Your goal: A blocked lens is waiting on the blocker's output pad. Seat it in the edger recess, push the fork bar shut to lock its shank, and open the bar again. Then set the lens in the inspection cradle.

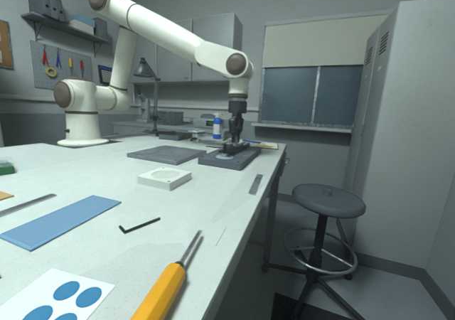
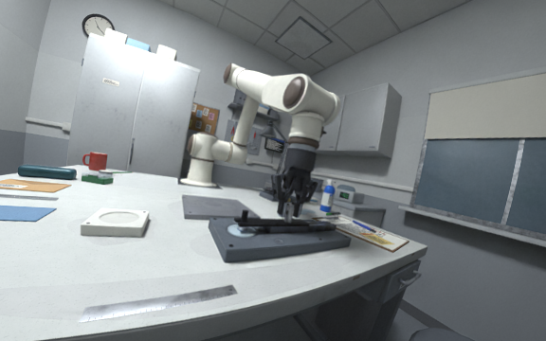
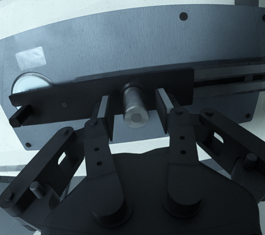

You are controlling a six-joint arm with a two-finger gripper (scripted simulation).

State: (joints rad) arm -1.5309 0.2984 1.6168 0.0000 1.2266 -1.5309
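Note:
The lens (image 3: 29,83) sits in the recess of the dark edger base (image 2: 273,239), pale and round, partly covered by the black fork bar (image 3: 103,91). The bar lies across the base, over the lens (image 2: 241,230). A short metal knob (image 3: 133,108) stands up from the bar. My gripper (image 3: 135,115) is right over the bar (image 2: 288,215), open, with a finger on each side of the knob. It holds nothing. The white inspection cradle (image 1: 164,177) lies empty, nearer the table's middle (image 2: 115,221).
A flat grey pad (image 1: 166,154) lies beside the edger base (image 1: 229,157). A clipboard (image 2: 370,232) lies behind the base near the table edge. A steel ruler (image 2: 157,303) lies near the front edge. A stool (image 1: 323,213) stands off the table's side.

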